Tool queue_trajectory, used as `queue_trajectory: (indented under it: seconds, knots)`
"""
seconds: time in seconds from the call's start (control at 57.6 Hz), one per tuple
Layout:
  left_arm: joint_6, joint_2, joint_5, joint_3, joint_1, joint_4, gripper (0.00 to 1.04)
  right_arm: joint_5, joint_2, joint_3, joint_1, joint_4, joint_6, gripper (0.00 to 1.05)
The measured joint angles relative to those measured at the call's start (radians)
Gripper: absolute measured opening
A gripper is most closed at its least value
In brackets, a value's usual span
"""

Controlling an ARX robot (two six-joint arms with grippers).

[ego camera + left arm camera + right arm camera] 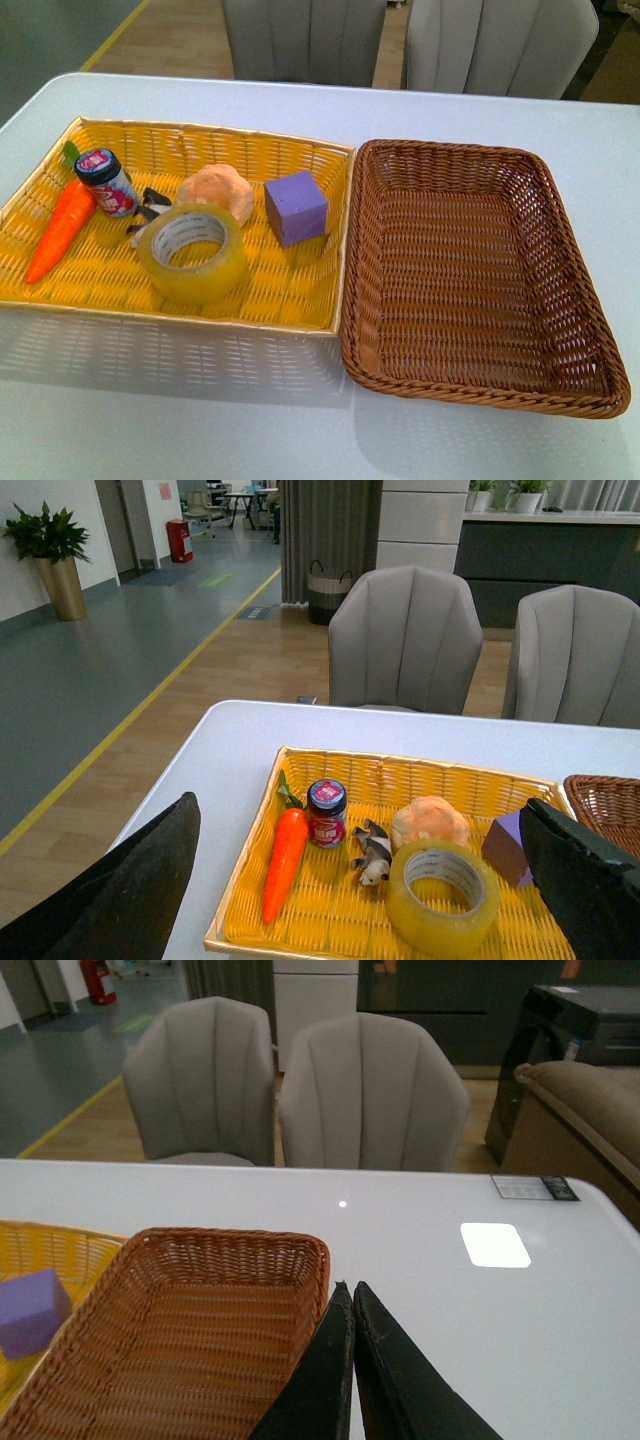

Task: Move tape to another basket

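Note:
The tape (pixel 192 252), a yellowish translucent roll with a white printed core, lies flat in the bright yellow basket (pixel 300 310). It also shows in the left wrist view (pixel 442 897). The brown wicker basket (pixel 580 250) stands empty to the right of the yellow one, and shows in the right wrist view (pixel 300 1250). My left gripper (pixel 365 880) is open, its dark fingers (pixel 130 890) wide apart above the near side of the yellow basket. My right gripper (pixel 352 1290) is shut and empty high above the table. Neither arm shows in the front view.
In the yellow basket lie a toy carrot (pixel 62 228), a small jar (pixel 106 181), a toy panda (pixel 373 852), a bread roll (pixel 218 190) and a purple cube (pixel 296 207). Two grey chairs (pixel 400 40) stand behind the white table (pixel 200 420).

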Motion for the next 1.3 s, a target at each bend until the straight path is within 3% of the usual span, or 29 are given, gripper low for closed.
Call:
queue_trajectory:
  seconds: [0.035, 0.121, 0.677, 1.302]
  knots:
    - [0.0, 0.0, 0.0, 0.0, 0.0, 0.0, 0.96, 0.05, -0.035, -0.006, 0.034, -0.029, 0.0, 0.02]
    - [0.0, 0.0, 0.0, 0.0, 0.0, 0.0, 0.96, 0.059, -0.11, -0.014, 0.072, -0.09, 0.0, 0.02]
    - [0.0, 0.0, 0.0, 0.0, 0.0, 0.0, 0.96, 0.068, -0.469, -0.016, 0.076, -0.415, 0.0, 0.02]
    - [0.0, 0.0, 0.0, 0.0, 0.0, 0.0, 0.96, 0.068, -0.71, -0.016, 0.076, -0.653, 0.0, 0.02]
